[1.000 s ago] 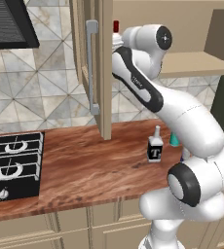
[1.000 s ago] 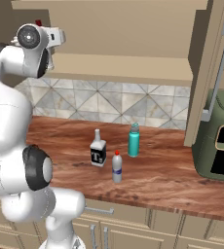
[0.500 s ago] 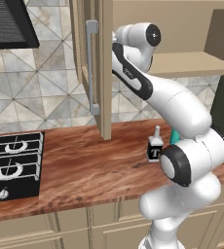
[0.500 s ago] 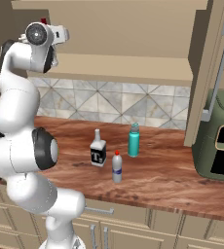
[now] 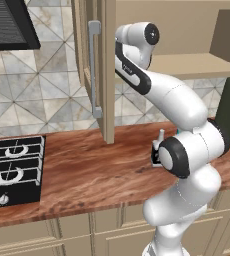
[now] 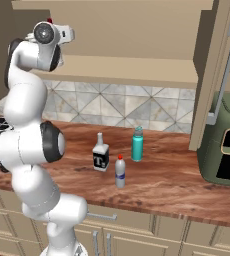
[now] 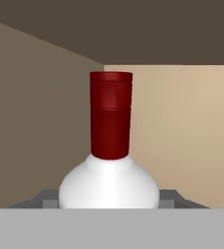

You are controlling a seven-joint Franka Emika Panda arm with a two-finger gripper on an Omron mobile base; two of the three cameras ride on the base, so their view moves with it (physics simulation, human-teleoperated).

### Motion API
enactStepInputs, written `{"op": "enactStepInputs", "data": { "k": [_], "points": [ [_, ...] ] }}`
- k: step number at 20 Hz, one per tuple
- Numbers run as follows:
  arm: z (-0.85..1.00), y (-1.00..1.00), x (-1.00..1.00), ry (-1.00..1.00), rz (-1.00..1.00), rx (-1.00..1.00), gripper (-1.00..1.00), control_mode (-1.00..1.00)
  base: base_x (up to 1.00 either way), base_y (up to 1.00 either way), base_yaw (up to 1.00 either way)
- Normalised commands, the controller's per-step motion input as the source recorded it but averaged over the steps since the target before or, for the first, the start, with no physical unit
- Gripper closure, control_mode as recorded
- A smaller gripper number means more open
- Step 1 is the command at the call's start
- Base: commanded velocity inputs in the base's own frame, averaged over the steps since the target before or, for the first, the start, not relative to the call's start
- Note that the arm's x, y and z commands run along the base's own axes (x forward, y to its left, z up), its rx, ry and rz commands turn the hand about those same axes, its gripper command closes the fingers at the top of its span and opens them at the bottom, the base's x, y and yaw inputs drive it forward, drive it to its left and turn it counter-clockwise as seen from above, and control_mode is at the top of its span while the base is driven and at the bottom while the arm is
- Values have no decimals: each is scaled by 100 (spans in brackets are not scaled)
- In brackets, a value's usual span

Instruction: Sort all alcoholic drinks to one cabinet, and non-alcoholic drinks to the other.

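Nearest us in the hand view: slender white bottle with dark red cap, upright, shoulders sitting right between our fingers. Fingers look clamped on the white bottle's body, part-way apart to fit its width. We hold it high on the body so the neck and cap stand free for setting it down inside.

Behind it, tan wooden cabinet interior: side wall left, back wall ahead. So the bottle is up inside the left wall cabinet, and we judge it's over the shelf, placement not yet released. Its red cap just peeks above the wrist in the right base view.

Farther out on the brown wooden surface, three bottles are left standing close together: small clear red-capped blue-label one, squarish clear-grey long-necked "T" one, teal cylindrical one. Right cabinet door stands open for them.
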Motion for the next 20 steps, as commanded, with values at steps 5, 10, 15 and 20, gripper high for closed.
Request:
{"op": "enactStepInputs", "data": {
  "k": [5,10,15,20],
  "points": [
    [-12,0,33,1,0,0,100,-100,0,0,0],
    [-17,0,21,1,0,2,100,-100,0,0,0],
    [-14,0,14,0,0,2,100,-100,0,0,0],
    [-17,0,12,1,0,1,100,-100,0,0,0]
  ]
}}
